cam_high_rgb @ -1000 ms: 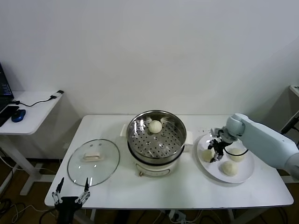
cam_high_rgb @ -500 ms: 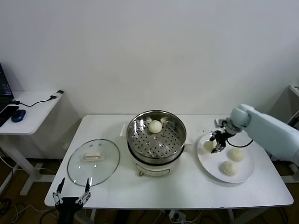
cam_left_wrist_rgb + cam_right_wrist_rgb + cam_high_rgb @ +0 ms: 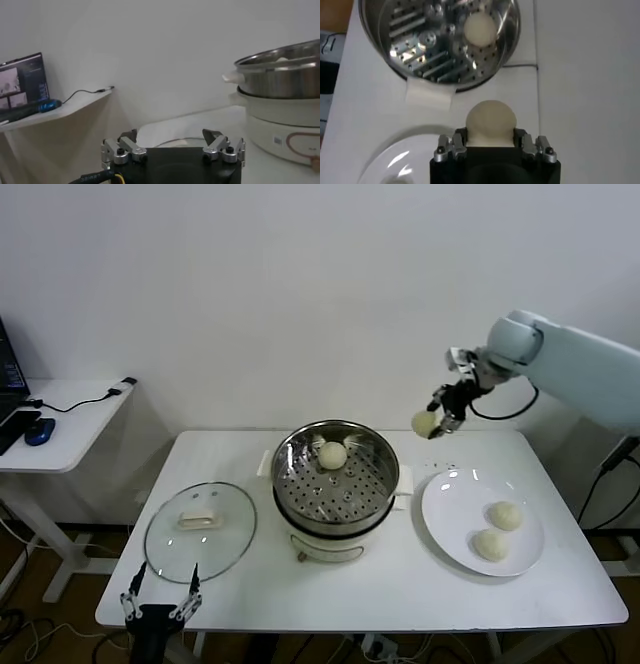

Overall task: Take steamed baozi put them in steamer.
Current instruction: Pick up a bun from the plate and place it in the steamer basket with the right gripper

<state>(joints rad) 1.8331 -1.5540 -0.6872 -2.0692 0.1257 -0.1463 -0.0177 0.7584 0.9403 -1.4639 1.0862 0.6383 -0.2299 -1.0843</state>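
Above table, baozi (image 3: 424,423) in right end effector (image 3: 437,422)

One smooth cream-white round bun (image 3: 332,455) sits in the shiny steel perforated steamer pot (image 3: 335,529); another (image 3: 424,423) is airborne; two (image 3: 505,515) (image 3: 490,544) lie beside it.

Light was bright, even and soft, with only faint shadows on the table (image 3: 400,584). The steamer (image 3: 335,474) threw small hard glints off its rim and tray, and the plate (image 3: 450,484) carried a pale sheen at its 11 o'clock edge. The head view was sharp throughout. The left wrist view looked hazy. In the right wrist view the held baozi (image 3: 490,122) was slightly soft.
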